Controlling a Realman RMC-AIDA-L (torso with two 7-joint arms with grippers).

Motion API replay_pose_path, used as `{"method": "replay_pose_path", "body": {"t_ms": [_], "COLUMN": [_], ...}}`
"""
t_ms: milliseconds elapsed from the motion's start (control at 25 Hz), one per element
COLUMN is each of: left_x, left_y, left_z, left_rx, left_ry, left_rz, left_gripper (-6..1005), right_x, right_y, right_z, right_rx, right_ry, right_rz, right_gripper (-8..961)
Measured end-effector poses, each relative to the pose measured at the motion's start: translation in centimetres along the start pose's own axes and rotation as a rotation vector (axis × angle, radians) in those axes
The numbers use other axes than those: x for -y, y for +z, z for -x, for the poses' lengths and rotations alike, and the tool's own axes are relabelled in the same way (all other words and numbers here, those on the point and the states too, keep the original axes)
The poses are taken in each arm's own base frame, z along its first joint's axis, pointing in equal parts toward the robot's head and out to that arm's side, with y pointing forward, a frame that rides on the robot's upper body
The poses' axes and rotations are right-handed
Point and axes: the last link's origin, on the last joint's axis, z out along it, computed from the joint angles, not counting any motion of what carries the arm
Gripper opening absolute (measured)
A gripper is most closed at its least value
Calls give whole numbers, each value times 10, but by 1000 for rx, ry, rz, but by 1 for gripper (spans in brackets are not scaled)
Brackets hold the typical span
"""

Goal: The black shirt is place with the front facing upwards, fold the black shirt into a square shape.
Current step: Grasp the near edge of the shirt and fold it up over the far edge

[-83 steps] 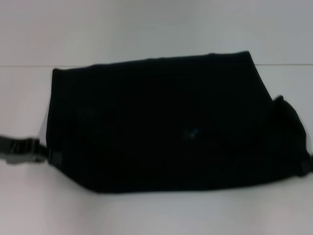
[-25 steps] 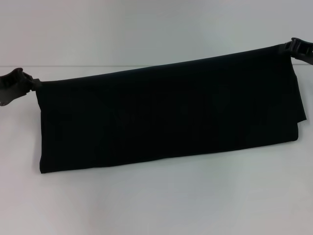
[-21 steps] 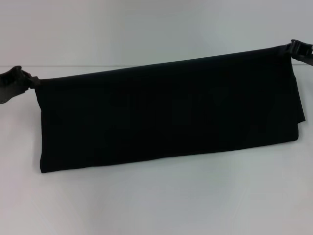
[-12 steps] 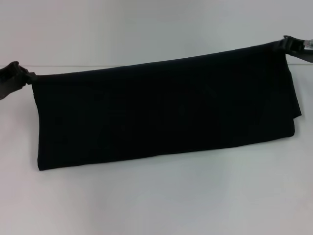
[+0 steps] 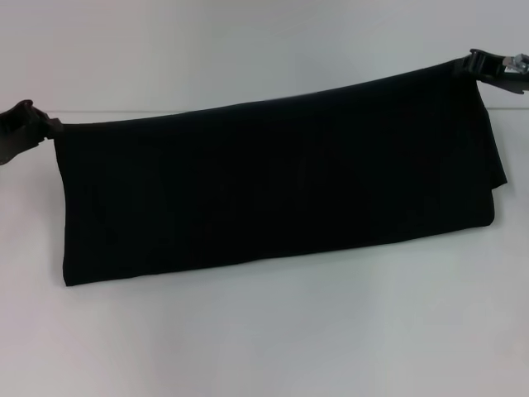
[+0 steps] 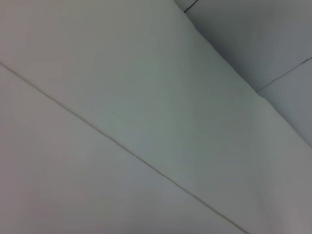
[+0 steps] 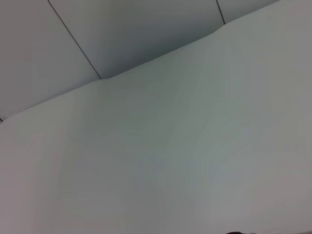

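Observation:
The black shirt hangs as a long folded band, stretched between my two grippers in the head view. Its upper edge runs from the far left up to the far right; its lower fold rests on the white table. My left gripper is shut on the shirt's upper left corner. My right gripper is shut on the upper right corner, held higher. No print or label shows on the cloth. Both wrist views show only pale table surface and wall, with no fingers and no shirt.
A seam crosses the white tabletop behind the shirt. Bare white tabletop lies in front of the shirt's lower fold.
The shirt went from lying spread out wide on the table to a band stretched between both grippers. Over the last second both grippers rose slightly, lifting its upper edge.

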Motion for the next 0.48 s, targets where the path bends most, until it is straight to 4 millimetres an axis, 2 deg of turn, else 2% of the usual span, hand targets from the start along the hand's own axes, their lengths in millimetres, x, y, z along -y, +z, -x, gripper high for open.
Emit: {"method": "replay_pose_path", "body": {"t_ms": [280,480], "left_x": [1,4], "left_y": [0,-2], "left_z": [-1,-3], "left_rx": [-5,-24], "left_ry": [-13,-51], "left_rz": [0,6], "left_gripper": [15,19], "right_x": [1,1], "right_y": [3,0], "right_z": [2,18], "right_rx": [-10,-27], "right_ry": [-15,-90], "right_rz": [-19,-34], "right_gripper": [77,111]}}
